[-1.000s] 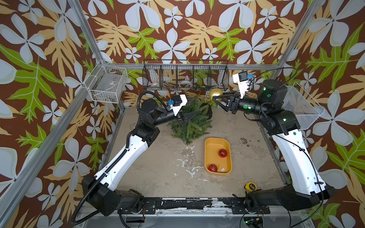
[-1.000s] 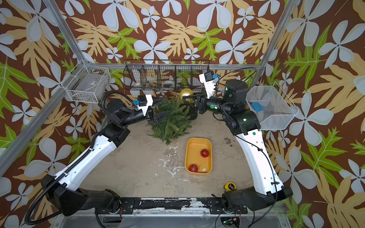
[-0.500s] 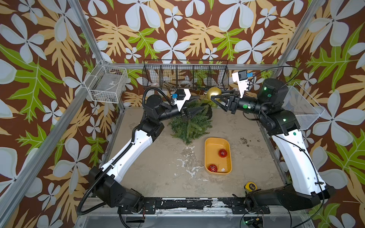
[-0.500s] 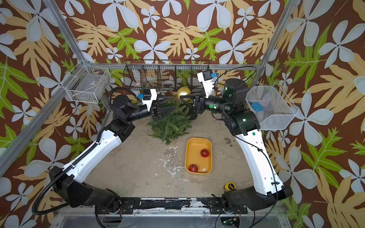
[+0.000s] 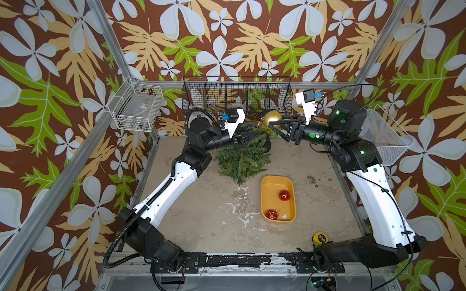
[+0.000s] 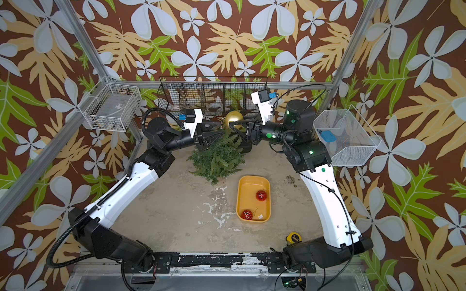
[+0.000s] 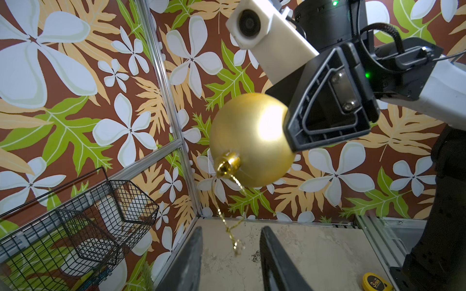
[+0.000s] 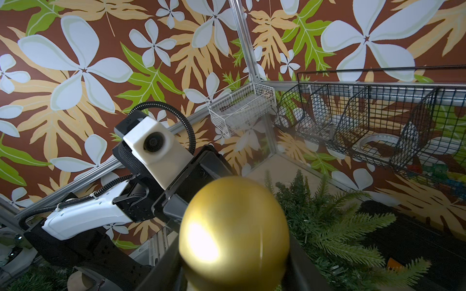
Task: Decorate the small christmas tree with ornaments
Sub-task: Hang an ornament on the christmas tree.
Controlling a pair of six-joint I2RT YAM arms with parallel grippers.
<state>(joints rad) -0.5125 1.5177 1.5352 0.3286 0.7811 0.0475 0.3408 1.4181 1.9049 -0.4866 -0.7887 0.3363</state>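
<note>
My right gripper (image 5: 273,121) is shut on the smooth gold ornament (image 5: 272,118), holding it above the back of the small christmas tree (image 5: 242,158); the ball covers the lower middle of the right wrist view (image 8: 234,234). The ornament's cap and gold string (image 7: 228,221) point toward my left gripper (image 7: 231,230). Its jaws stand apart, and the string's loop hangs between them, touching neither finger. In both top views the left gripper (image 5: 258,129) sits just left of the ball, over the tree's top. Two glittery red ornaments (image 5: 284,195) (image 5: 272,214) lie in the yellow tray (image 5: 269,181).
A black wire basket (image 5: 237,95) runs along the back wall right behind both grippers. A white wire basket (image 5: 137,107) hangs at the back left and a mesh bin (image 5: 385,136) at the right. A yellow tape measure (image 5: 319,237) lies near the front right.
My left arm has reached right, up to the gold ornament's cap, and its jaws have narrowed around the hanging string. The right gripper and ball have barely moved.
</note>
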